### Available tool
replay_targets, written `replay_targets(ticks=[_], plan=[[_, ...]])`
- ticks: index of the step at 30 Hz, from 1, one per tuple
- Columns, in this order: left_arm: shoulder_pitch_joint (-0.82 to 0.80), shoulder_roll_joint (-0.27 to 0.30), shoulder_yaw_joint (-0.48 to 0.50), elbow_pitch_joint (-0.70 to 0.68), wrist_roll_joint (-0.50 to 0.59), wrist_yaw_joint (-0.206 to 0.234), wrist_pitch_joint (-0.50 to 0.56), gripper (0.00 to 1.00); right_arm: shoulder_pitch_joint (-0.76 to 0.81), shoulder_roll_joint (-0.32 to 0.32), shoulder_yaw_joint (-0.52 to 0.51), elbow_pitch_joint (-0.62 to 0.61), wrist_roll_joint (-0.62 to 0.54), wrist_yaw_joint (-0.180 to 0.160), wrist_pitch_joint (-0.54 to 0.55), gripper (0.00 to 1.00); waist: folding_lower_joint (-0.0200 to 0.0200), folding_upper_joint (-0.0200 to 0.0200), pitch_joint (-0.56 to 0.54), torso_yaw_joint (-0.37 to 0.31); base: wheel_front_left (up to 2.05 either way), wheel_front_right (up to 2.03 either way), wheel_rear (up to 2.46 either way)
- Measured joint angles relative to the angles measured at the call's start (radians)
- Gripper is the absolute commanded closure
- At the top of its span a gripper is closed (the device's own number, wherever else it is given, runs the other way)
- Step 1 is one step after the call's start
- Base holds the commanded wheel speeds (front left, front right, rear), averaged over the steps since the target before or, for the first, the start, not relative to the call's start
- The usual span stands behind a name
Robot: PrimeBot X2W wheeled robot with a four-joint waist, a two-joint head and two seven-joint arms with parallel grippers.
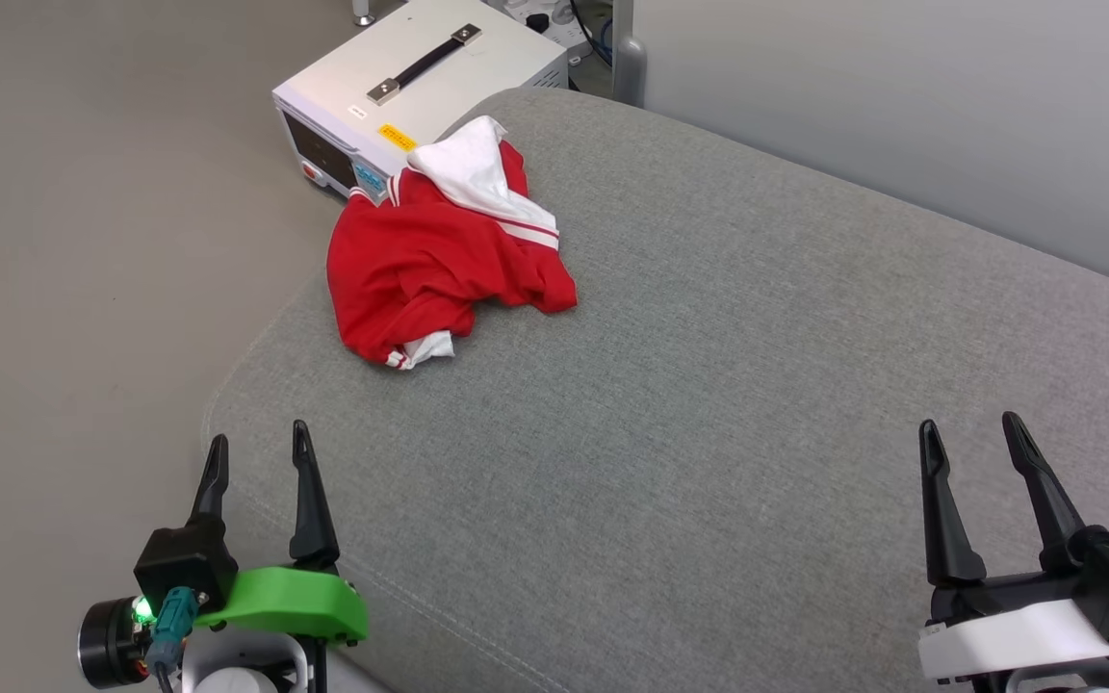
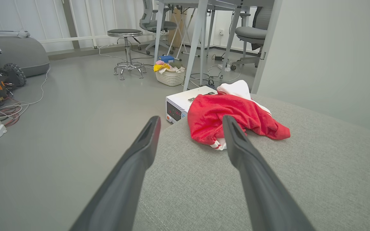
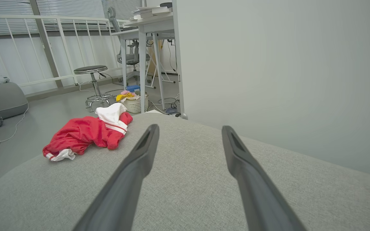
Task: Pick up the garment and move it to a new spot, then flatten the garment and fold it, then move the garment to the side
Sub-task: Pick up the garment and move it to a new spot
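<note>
Head view: our left gripper [image 1: 259, 433] and right gripper [image 1: 969, 421] are spread wide, holding nothing; the crumpled red-and-white cloth T-shirt [image 1: 439, 255] lies well ahead of the left gripper. Left wrist: T-shirt [image 2: 210, 115] beyond our fingertips [image 2: 231, 130]. Right wrist: T-shirt [image 3: 82, 134] ahead-left

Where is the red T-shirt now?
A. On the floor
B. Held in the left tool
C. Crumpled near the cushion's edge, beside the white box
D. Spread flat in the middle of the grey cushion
C: the T-shirt lies in a crumpled heap at the far left edge of the grey cushion, by the white box; the left tool is open, apart from it.
</note>
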Motion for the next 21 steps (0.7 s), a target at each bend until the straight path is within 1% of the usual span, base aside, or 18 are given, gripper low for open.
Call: replay_targets(ticks=[3,7,9,10,12,15,19,21], plan=[[0.000,0.000,0.007,0.003,0.000,0.000,0.000,0.00,0.000,0.000,0.006,0.000,0.000,0.000,0.000,0.00,0.0000,0.0000,-0.002,0.007,0.00,0.00,0.00],[0.000,0.000,0.015,0.013,-0.002,-0.003,0.000,0.00,-0.001,0.000,0.013,0.000,-0.002,0.000,0.000,0.00,0.0000,0.0000,0.000,-0.001,0.00,0.00,0.00],[-0.008,0.000,0.035,0.022,-0.020,-0.016,0.000,0.00,-0.002,0.000,0.018,-0.001,-0.007,0.000,0.000,0.00,0.0000,0.0000,0.005,-0.009,0.00,0.00,0.00],[-0.032,-0.001,0.058,0.043,-0.019,-0.043,0.000,0.00,-0.006,0.000,0.023,-0.003,-0.011,0.000,0.000,0.00,0.0000,0.0000,0.010,-0.020,0.00,0.00,0.00],[-0.077,0.004,0.087,0.060,-0.009,-0.078,0.000,0.00,-0.018,0.000,0.028,-0.009,-0.022,0.000,0.000,0.00,0.0000,0.0000,0.018,-0.034,0.00,0.00,0.00],[-0.162,0.021,0.132,0.080,0.000,-0.122,0.000,0.00,-0.038,0.001,0.026,-0.021,-0.033,0.000,0.000,0.00,0.0000,0.0000,0.037,-0.057,0.00,0.00,0.00],[-0.290,0.044,0.187,0.123,-0.009,-0.171,0.000,0.00,-0.064,0.001,0.031,-0.041,-0.063,0.000,0.000,0.00,0.0001,0.0000,0.078,-0.084,0.00,0.00,0.00],[-0.352,0.056,0.206,0.141,-0.019,-0.187,0.000,0.00,-0.079,0.001,0.033,-0.048,-0.079,0.000,0.000,0.00,0.0001,0.0000,0.102,-0.097,0.00,0.00,0.00]])
